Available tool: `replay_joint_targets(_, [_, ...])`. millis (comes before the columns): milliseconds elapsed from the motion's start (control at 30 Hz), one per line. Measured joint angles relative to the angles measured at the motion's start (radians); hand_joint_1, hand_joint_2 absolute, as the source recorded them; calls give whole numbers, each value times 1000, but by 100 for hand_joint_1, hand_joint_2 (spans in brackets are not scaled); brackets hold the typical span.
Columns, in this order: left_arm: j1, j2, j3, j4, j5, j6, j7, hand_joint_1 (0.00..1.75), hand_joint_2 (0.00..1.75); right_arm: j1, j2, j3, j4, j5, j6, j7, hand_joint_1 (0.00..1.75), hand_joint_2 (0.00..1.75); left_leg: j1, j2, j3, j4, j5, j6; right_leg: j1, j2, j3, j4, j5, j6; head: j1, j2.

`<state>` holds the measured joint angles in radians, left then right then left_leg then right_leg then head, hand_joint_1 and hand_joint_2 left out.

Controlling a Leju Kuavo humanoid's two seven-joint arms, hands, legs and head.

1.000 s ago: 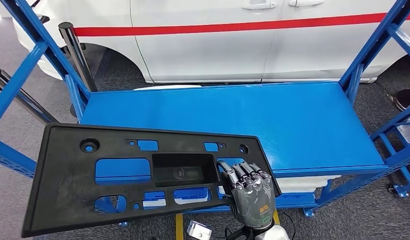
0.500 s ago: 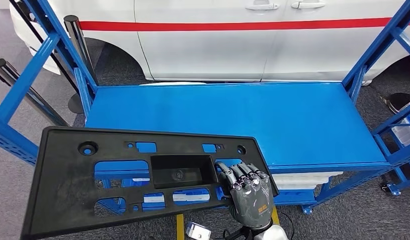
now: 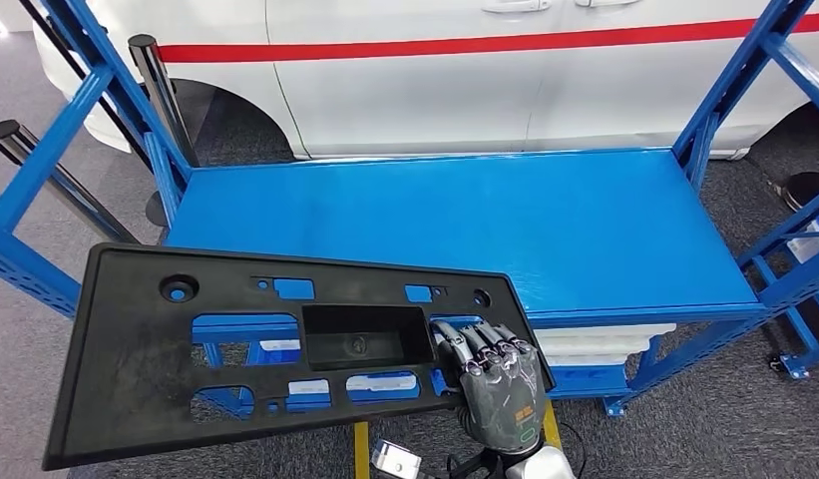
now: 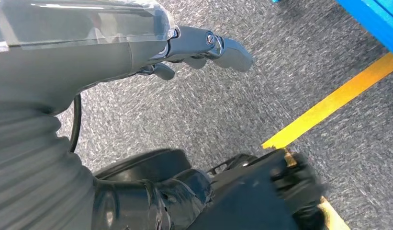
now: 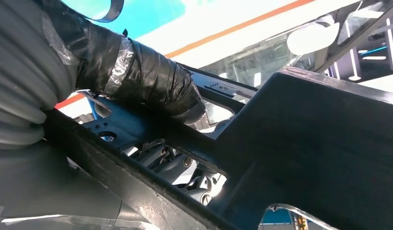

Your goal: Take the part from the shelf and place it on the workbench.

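I am holding the wide, flat black plastic panel with cut-out windows (image 3: 285, 349) in my right robot hand (image 3: 500, 384), fingers curling over its near right edge in the lower middle of the head view. The panel is hanging in the air across the lower left of the frame, in front of the glossy blue metal counter (image 3: 545, 230) and not yet touching it. I am judging it to be light but long and stiff, so gripped at one end it is likely levering against my fingers; a hold nearer the recessed rectangular pocket would probably balance it better. Its matte surface looks grippy rather than slick. My left robot hand (image 4: 204, 45) is hanging over grey carpet, holding nothing, fingers loosely apart.
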<state>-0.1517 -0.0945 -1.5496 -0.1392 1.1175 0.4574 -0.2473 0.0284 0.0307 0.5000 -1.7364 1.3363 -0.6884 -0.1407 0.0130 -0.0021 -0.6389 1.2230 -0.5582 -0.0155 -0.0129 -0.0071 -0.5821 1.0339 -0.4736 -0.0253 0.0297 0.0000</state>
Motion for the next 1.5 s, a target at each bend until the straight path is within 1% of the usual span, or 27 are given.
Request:
replay_joint_targets(67, [-1, 0, 0, 0, 0, 0, 0, 0, 175, 0, 2, -1, 1, -2, 0, -2, 175, 175, -2, -1, 81, -141, 43, 7, 1, 0, -4, 4, 3, 6, 0, 0])
replay_joint_targets(100, [-2, 0, 0, 0, -1, 0, -1, 0, 175, 0, 4, -1, 1, -4, 0, -3, 175, 175, -4, -1, 104, -185, 52, 12, 3, 0, -7, 5, 6, 11, 0, 0])
replay_joint_targets(233, [1, 0, -2, 0, -1, 0, -1, 0, 175, 0, 5, -2, 2, -9, 0, -7, 175, 175, -6, -1, 106, -212, 67, 38, 4, 2, -16, 8, 12, 35, 1, 0])
replay_joint_targets(267, [1, 0, -2, 0, -1, 0, -1, 0, 175, 0, 5, -2, 2, -11, 0, -7, 175, 175, -4, 1, 103, -217, 74, 47, 3, 3, -24, 25, -5, 39, 1, 0])
replay_joint_targets(333, [-1, 0, -3, 0, -1, 0, -1, 0, 175, 0, 5, -2, 3, -13, 0, -8, 175, 175, -4, 4, 94, -221, 86, 61, 1, 5, -60, 117, -72, 44, 2, 0])
replay_joint_targets(400, [0, 1, -3, 0, -1, 0, -1, 0, 175, 1, 5, -2, 6, -14, 0, -8, 175, 175, -7, 5, 79, -216, 92, 66, 0, 6, -106, 238, -135, 47, 2, 0])
replay_joint_targets(433, [0, 1, -3, 0, -1, 0, -1, 0, 175, 1, 4, -2, 9, -16, 0, -8, 175, 175, -9, 6, 71, -212, 95, 66, 0, 6, -113, 267, -142, 48, 2, 0])
replay_joint_targets(467, [1, 1, -3, 0, -1, 0, -1, 0, 175, 1, 4, -2, 11, -17, 0, -9, 175, 175, -10, 6, 64, -208, 96, 66, 0, 6, -102, 258, -130, 47, 2, 0])
replay_joint_targets(500, [1, 1, -3, 0, 0, 0, -1, 0, 175, 1, 4, -2, 13, -19, 0, -9, 175, 175, -10, 6, 59, -203, 97, 65, 0, 6, -71, 213, -104, 44, 2, 0])
replay_joint_targets(567, [1, 1, -3, 0, 0, 0, -1, 0, 175, 0, 4, -2, 14, -22, 0, -10, 175, 175, -13, 5, 51, -193, 99, 61, 3, 6, 7, 80, -57, 36, 2, 0])
replay_joint_targets(633, [0, 1, -3, 0, 0, 0, -1, 0, 175, -1, 4, -2, 14, -24, 0, -12, 175, 175, -16, 5, 45, -189, 103, 52, 9, 6, 39, 12, -43, 28, 2, 0])
replay_joint_targets(700, [0, 1, -3, 0, 0, 0, -1, 0, 175, -1, 4, -2, 15, -25, 0, -12, 175, 175, -17, 5, 42, -190, 111, 39, 10, 7, 35, 6, -36, 20, 1, 0])
replay_joint_targets(767, [0, 2, -3, 0, 1, 0, -1, 0, 175, -1, 5, -2, 16, -27, 0, -12, 175, 175, -15, 3, 33, -174, 96, 28, 4, 5, 31, -1, -24, 7, 1, 0])
replay_joint_targets(833, [1, 2, -3, 0, 2, 0, -1, 0, 175, -2, 7, -2, 17, -30, 0, -13, 175, 175, -11, 1, 2, -94, 32, 18, 0, 1, 21, -6, -12, -3, -1, 0])
replay_joint_targets(900, [1, 2, -3, 0, 2, 0, -1, 0, 175, -1, 9, -2, 19, -31, 0, -13, 175, 175, -5, 1, -39, 23, -36, 9, 1, 0, 7, -4, -2, -6, -2, 0])
replay_joint_targets(933, [2, 2, -3, 0, 2, 0, -1, 0, 175, -1, 9, -2, 20, -31, 0, -13, 175, 175, -3, 1, -46, 57, -50, 5, 1, -1, 0, -3, 2, -5, -2, 0])
replay_joint_targets(967, [3, 2, -3, 0, 2, 0, -1, 0, 175, -1, 9, -2, 21, -31, 0, -13, 175, 175, -1, 1, -38, 61, -47, 3, 1, -1, -7, -1, 5, -4, -2, 0])
replay_joint_targets(1000, [3, 2, -3, 0, 2, 0, -1, 0, 175, -1, 9, -2, 23, -32, 0, -13, 175, 175, 0, 1, -13, 29, -28, 1, 0, -1, -13, 2, 8, -2, -2, 0])
replay_joint_targets(1100, [1, 3, -3, 0, 4, 0, -1, 0, 175, -1, 10, -2, 25, -37, 0, -14, 175, 175, 0, 1, 99, -160, 36, 7, 0, -1, -24, 11, 15, 8, -2, 0])
replay_joint_targets(1133, [1, 3, -3, 0, 5, 0, -1, 0, 175, -2, 10, -2, 25, -41, 0, -15, 175, 175, -2, 0, 116, -195, 43, 11, 1, 0, -26, 12, 18, 13, -2, 0])
replay_joint_targets(1233, [4, 3, -3, 0, 8, 0, -2, 0, 175, -2, 10, -1, 25, -49, 0, -18, 175, 175, -7, -2, 111, -208, 53, 27, 2, 1, -30, 8, 30, 33, -1, 0])
replay_joint_targets(1300, [4, 4, -3, 0, 9, 0, -3, 0, 175, -2, 10, -1, 25, -53, 0, -20, 175, 175, -4, 1, 107, -216, 68, 45, 1, 3, -40, 29, 9, 41, -1, 0])
replay_joint_targets(1333, [4, 4, -3, 0, 10, 1, -3, 0, 175, -2, 10, -1, 25, -56, 0, -21, 175, 175, -3, 3, 102, -220, 75, 53, 0, 5, -56, 65, -22, 44, -1, 0])
replay_joint_targets(1400, [4, 4, -3, 0, 11, 1, -4, 0, 175, -1, 10, -1, 25, -60, 0, -23, 175, 175, -5, 5, 88, -218, 86, 62, -1, 6, -103, 190, -102, 47, 0, 0])
replay_joint_targets(1433, [5, 4, -3, 0, 11, 1, -4, 0, 175, 0, 10, -1, 26, -62, 0, -24, 175, 175, -6, 6, 79, -216, 90, 63, -1, 6, -122, 247, -129, 48, 0, 0])
replay_joint_targets(1467, [6, 4, -3, 0, 11, 1, -4, 0, 175, 0, 10, -1, 27, -64, 0, -25, 175, 175, -7, 6, 71, -213, 93, 63, -1, 6, -127, 277, -138, 49, 0, 0])
replay_joint_targets(1500, [6, 5, -3, 0, 11, 1, -4, 0, 175, 0, 10, -1, 29, -66, 0, -26, 175, 175, -8, 6, 64, -209, 96, 62, -1, 6, -112, 268, -129, 47, 0, 0])
